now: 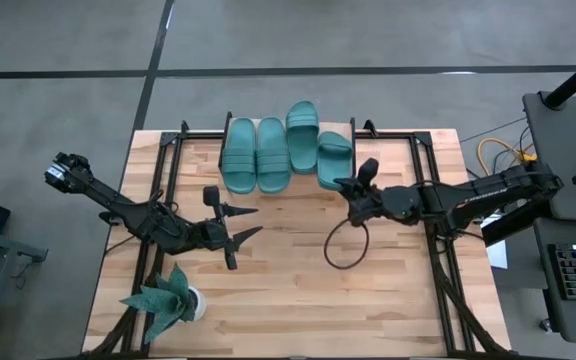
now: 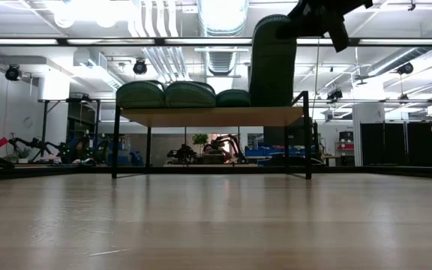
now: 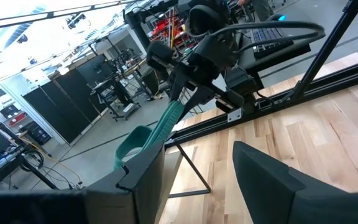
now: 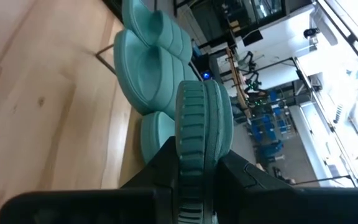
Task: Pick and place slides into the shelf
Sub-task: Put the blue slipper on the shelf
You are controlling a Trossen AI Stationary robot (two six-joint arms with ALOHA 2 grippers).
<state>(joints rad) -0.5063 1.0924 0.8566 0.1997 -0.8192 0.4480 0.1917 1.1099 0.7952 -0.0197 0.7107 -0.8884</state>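
Observation:
The shelf (image 2: 208,116) stands at the table's far middle. Three teal slides (image 1: 256,155) lie on its wood top, two side by side and a third (image 1: 302,122) farther back. My right gripper (image 1: 353,188) is shut on the fourth slide (image 1: 334,158) over the shelf's right end. In the low view this slide (image 2: 272,60) stands nearly upright. My left gripper (image 1: 248,222) is open and empty, over the table's middle left, near of the shelf. My right gripper pinches the fourth slide's near, upper end (image 4: 197,134) between its two fingers, coming from the table's right side. The slide hangs tilted below the fingers, strap end (image 3: 132,146) lowest. Its lower end (image 2: 272,101) reaches the plank's level; whether it rests there I cannot tell.
A teal leafy plant in a white pot (image 1: 168,298) stands at the table's near left. A dark cable loop (image 1: 346,245) hangs below the right arm. Black frame rails (image 1: 433,200) run along both sides of the table. Bare wood lies near of the shelf.

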